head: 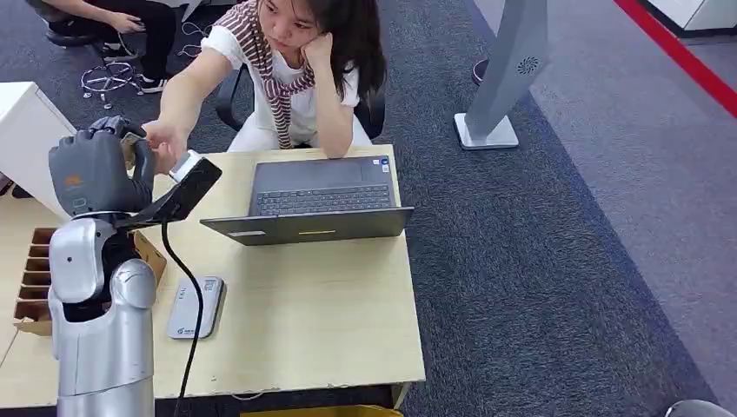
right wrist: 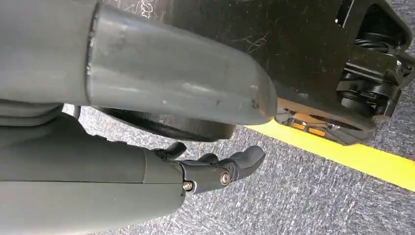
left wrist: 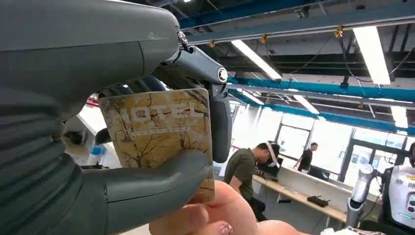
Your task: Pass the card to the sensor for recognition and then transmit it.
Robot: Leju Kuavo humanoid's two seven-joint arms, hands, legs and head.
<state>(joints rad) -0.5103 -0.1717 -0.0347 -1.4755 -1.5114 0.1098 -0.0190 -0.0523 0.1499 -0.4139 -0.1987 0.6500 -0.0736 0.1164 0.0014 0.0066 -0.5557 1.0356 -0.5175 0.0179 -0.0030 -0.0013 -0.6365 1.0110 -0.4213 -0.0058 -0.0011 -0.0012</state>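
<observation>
My left hand (head: 94,169) is raised over the table's far left corner and pinches a tan card (left wrist: 159,132) printed "HOTEL" between its thumb (left wrist: 147,188) and dark fingers (left wrist: 220,122). A seated person's hand (head: 162,139) reaches to it, and their fingertips (left wrist: 215,218) touch the card's edge. My black tilted wrist camera on a cable sits just right of my left hand. My right hand (right wrist: 215,171) hangs over the carpet with its fingers loosely apart and nothing in it.
An open laptop (head: 317,198) sits at the back of the wooden table (head: 330,321). A grey-white reader (head: 195,306) lies near the front left. A slotted cardboard box (head: 33,274) stands at the left edge. A grey pillar base (head: 487,130) stands on the carpet.
</observation>
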